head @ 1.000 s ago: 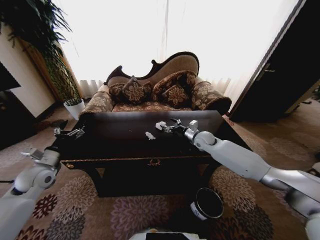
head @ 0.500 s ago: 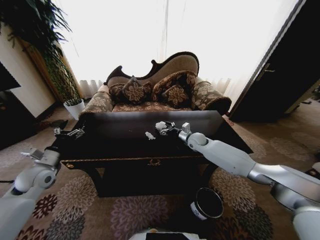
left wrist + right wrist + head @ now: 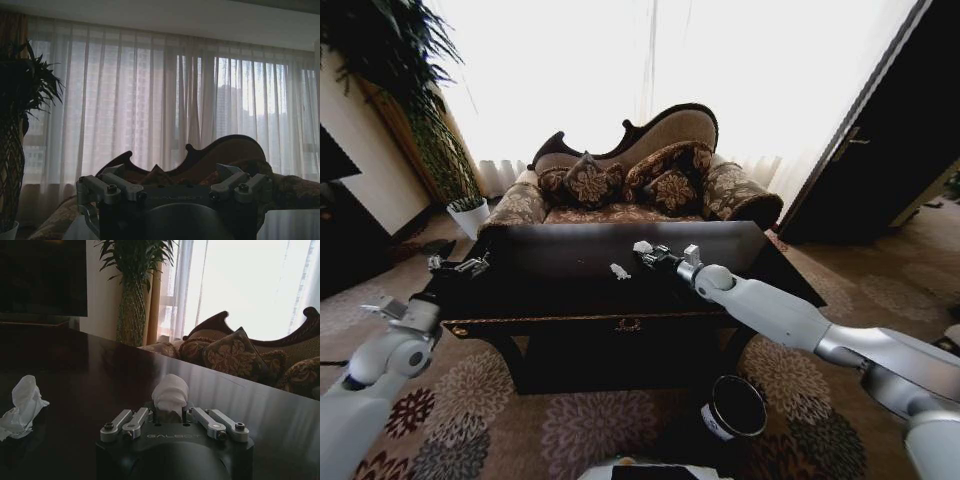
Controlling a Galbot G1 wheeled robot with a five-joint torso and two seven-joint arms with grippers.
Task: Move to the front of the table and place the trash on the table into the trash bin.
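The right gripper (image 3: 650, 252) reaches over the table (image 3: 570, 285) toward its far middle, and its fingers are pinched on a white paper wad (image 3: 642, 247). In the right wrist view the same wad (image 3: 170, 392) stands between the finger links of the gripper (image 3: 170, 415), resting on or just above the glossy tabletop (image 3: 100, 385); whether it is lifted off the surface cannot be told.

A second wad (image 3: 619, 270) lies on the table just beside the held one, toward the robot's left and a little nearer the front edge. The wrist camera shows it as a crumpled tissue (image 3: 22, 405) flat on the dark wood, apart from the gripper.

The left gripper (image 3: 460, 266) hangs at the table's left end, near the corner, touching nothing; in the left wrist view its fingers (image 3: 117, 187) are spread wide.

The bin (image 3: 733, 407) stands on the carpet in front of the table, below its front right part, far lower than the top. A sofa (image 3: 640, 175) sits behind the table.
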